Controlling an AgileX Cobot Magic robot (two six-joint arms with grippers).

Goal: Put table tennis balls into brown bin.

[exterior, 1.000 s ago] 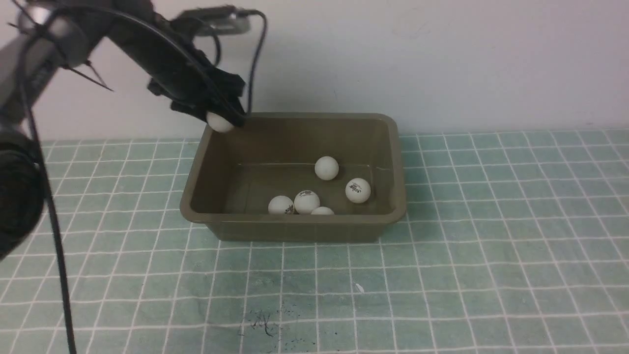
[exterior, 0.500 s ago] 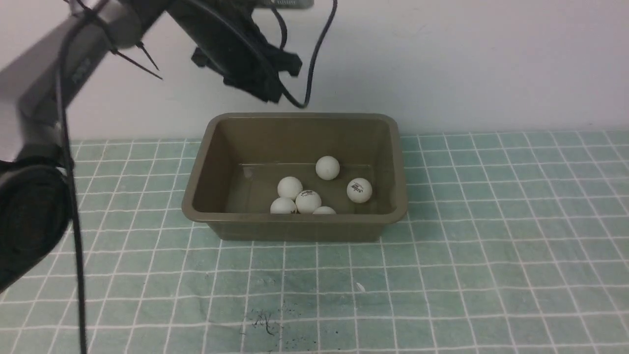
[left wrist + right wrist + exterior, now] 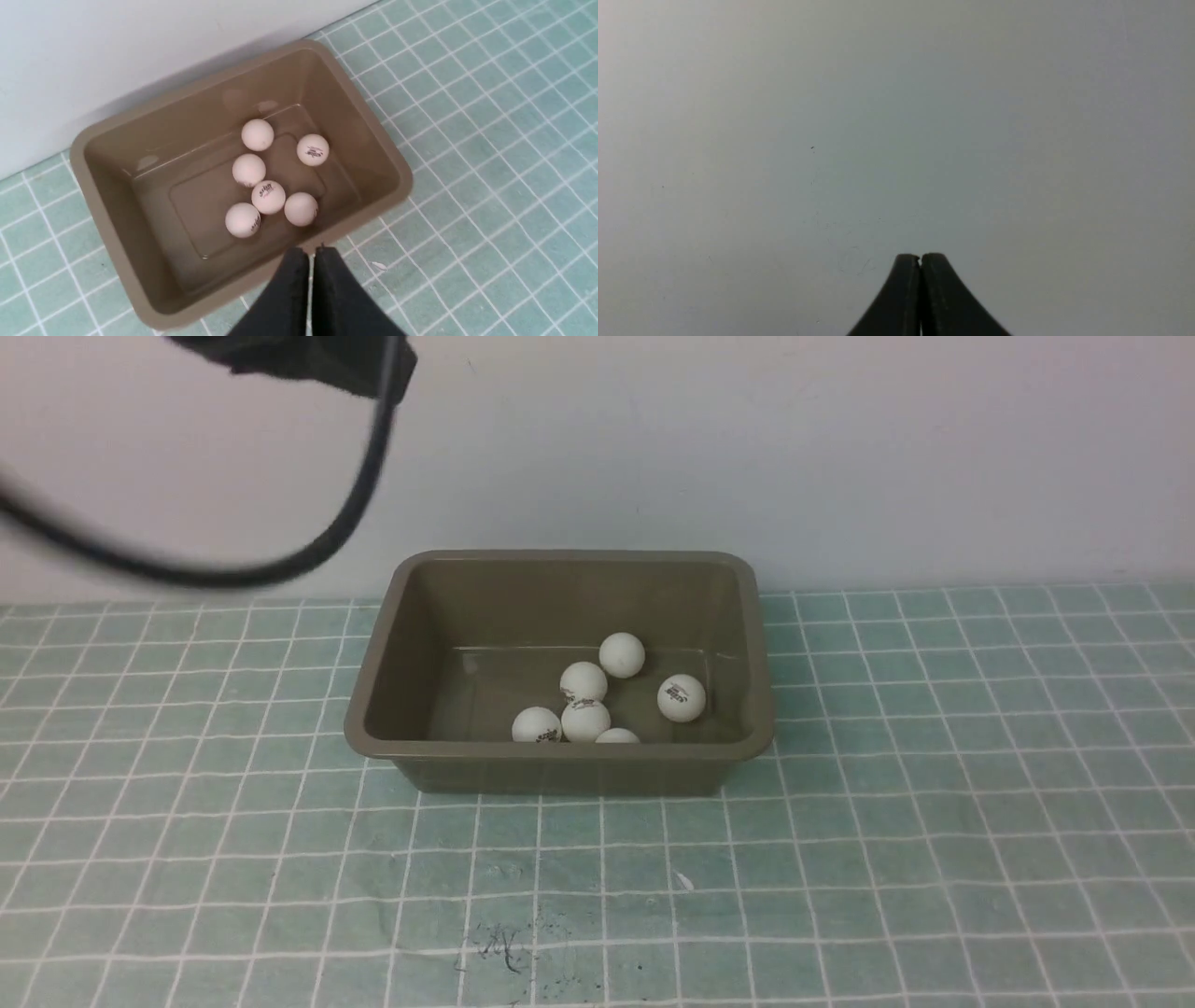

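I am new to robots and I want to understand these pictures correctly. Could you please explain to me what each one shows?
The machine has two arms, each ending in a pincer. The front view is taken from the robot's own side, between its arms, looking forward. A brown bin stands on a green surface with white grid lines, in front of a pale wall. Six white table tennis balls lie inside the bin; part of the left arm shows at the upper left.

The other two pictures come from cameras on the wrists. One looks down on the bin, past the left pincer. The other shows only the right pincer before a plain pale background. Both pincers are shut and hold nothing.
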